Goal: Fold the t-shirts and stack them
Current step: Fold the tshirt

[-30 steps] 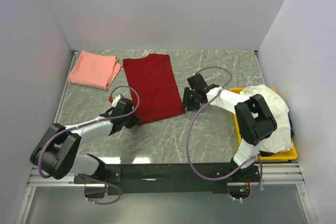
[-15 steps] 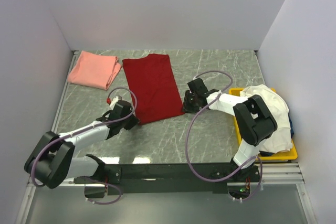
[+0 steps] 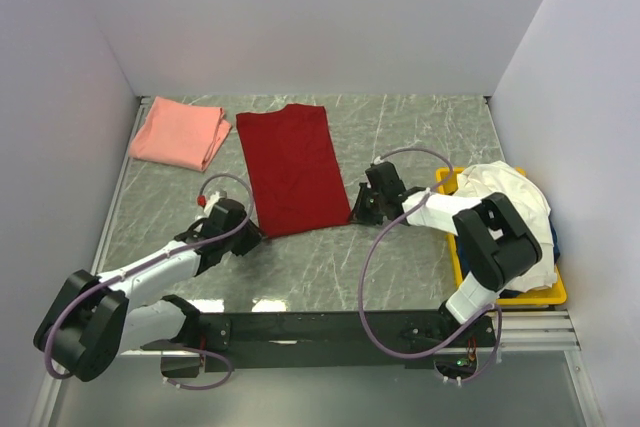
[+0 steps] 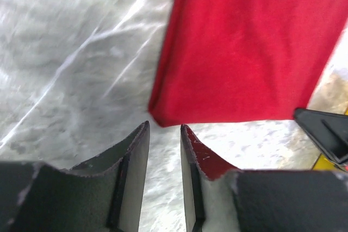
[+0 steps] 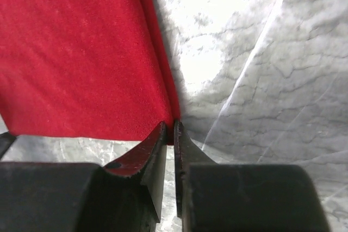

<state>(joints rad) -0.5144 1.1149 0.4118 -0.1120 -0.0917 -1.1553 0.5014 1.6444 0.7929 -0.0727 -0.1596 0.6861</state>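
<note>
Top view: deep red t-shirt (image 3: 293, 169) lay flat at the middle of the table (image 3: 420, 127), long axis running 12 to 6 o'clock. The two arms met its near edge, the left pincer (image 3: 250, 236) at the 7 o'clock corner and the right pincer (image 3: 358, 212) at the 5 o'clock corner. Finger state was not readable from above.

Left wrist view: the fingers of the left pincer (image 4: 163, 127) stood apart. The shirt's corner lay on the table just beyond the tips, with nothing between them. The black tip of the other arm and a sliver of yellow showed at 3 to 4 o'clock.

Right wrist view: the fingers of the right pincer (image 5: 169, 126) were nearly together. The shirt's doubled side edge ran down into the slit, so they were clamped on that corner of the deep red t-shirt. Two layers of cloth showed along that edge, which the top view did not resolve.

Surroundings, top view: salmon pink t-shirt (image 3: 180, 133) lay folded at 10 o'clock, apart from the red one. Cream white t-shirt (image 3: 510, 207) was heaped in the yellow tray (image 3: 545, 297) at 4 o'clock. The right arm's elbow overlapped the heap. A purple cable (image 3: 375, 277) looped over the table near the right arm.
</note>
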